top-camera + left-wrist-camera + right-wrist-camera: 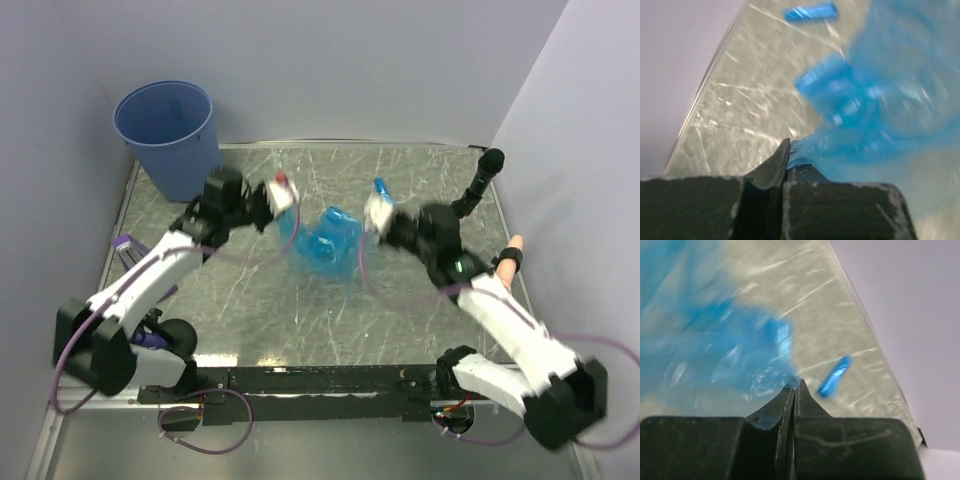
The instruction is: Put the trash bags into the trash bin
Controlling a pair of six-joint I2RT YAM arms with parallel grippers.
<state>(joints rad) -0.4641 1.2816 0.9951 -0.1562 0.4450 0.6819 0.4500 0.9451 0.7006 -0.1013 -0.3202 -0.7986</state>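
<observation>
A crumpled, bright blue, see-through trash bag point(325, 248) hangs above mid-table, stretched between my two grippers. My left gripper point(289, 215) is shut on the bag's left edge. In the left wrist view the film point(880, 100) is bunched between the closed jaws point(788, 150). My right gripper point(367, 231) is shut on the right edge, with film point(715, 340) pinched at the tips point(796, 385). A small, tightly rolled blue bag point(380, 187) point(810, 12) point(835, 375) lies on the table behind the right gripper. The trash bin point(166, 128), a dull blue bucket, stands upright in the far left corner.
White walls close in the table point(250, 320) on the left, back and right. A purple object point(125, 248) lies at the left edge. A black post point(484, 172) stands at the far right, with a skin-coloured piece with a black strap point(511, 256) below it.
</observation>
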